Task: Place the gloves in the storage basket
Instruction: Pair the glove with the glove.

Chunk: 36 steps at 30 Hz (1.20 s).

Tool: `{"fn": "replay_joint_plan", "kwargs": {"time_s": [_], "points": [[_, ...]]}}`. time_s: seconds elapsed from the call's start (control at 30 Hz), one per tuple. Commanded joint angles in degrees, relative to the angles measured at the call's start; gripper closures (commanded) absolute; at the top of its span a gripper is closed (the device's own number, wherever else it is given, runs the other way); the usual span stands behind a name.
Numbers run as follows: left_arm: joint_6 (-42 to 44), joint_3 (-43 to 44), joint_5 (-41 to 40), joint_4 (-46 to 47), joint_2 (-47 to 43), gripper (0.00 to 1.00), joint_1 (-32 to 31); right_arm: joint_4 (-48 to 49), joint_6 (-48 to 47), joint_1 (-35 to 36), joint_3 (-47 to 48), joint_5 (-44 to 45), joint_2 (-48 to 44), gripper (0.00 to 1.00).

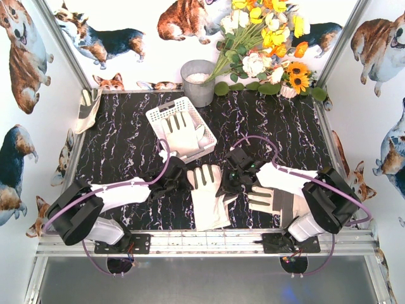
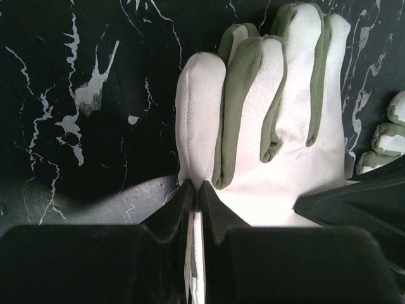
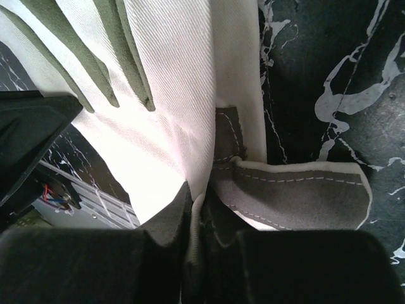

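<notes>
Left gripper (image 2: 196,190): clenched on one edge of the middle glove (image 2: 272,139), fabric pinched between the fingers.
Right gripper (image 3: 199,197): clamped on the opposite edge of the same glove.
Middle glove: flat on the table (image 1: 126,145), between both arms, just short of the storage basket (image 1: 166,106).
Second glove (image 1: 180,133): inside the basket.
Third glove (image 1: 272,201): beneath the right arm.
Grey bucket (image 1: 198,85): behind the basket.

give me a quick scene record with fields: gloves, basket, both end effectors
storage basket: back left of centre, holds one glove
glove in basket: lying flat
middle glove: on the table, near edge
left end effector: shut on middle glove
right end effector: shut on middle glove
third glove: on the table under the right arm
</notes>
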Motion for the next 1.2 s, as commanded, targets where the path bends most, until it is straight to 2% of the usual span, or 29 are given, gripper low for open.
{"fn": "replay_joint_plan", "kwargs": {"time_s": [0.0,0.17,0.33,0.43,0.57,0.7,0.97,1.17], "points": [[2.05,0.49,-3.62,-0.44,1.90,1.00,1.38,-4.15,-0.34,-0.07,0.33,1.93,1.18,1.00],[2.77,0.94,-3.84,-1.06,2.24,0.98,1.41,-4.96,-0.34,-0.07,0.86,2.03,2.31,0.95],[4.31,1.68,-4.03,-4.33,-0.51,0.78,1.36,-5.54,-0.25,-0.07,0.96,2.59,2.06,0.84],[5.63,2.47,-3.98,-7.82,-3.25,0.70,1.29,-5.90,-0.29,-0.07,0.96,3.03,1.21,0.78],[7.21,3.78,-3.29,-11.22,-7.86,0.69,0.79,-6.65,-0.50,-0.07,0.87,3.49,-0.30,0.72],[9.10,3.94,2.47,-7.58,-9.79,0.69,0.43,-8.45,-1.01,-0.07,1.09,4.32,-2.77,0.65],[10.09,5.88,11.07,2.62,-3.80,0.70,-1.63,-17.34,-3.03,-0.07,2.60,10.96,-9.44,0.51],[10.31,7.49,13.69,6.74,1.08,0.70,-2.74,-23.75,-4.19,-0.16,4.47,15.78,-13.09,0.48]]}}
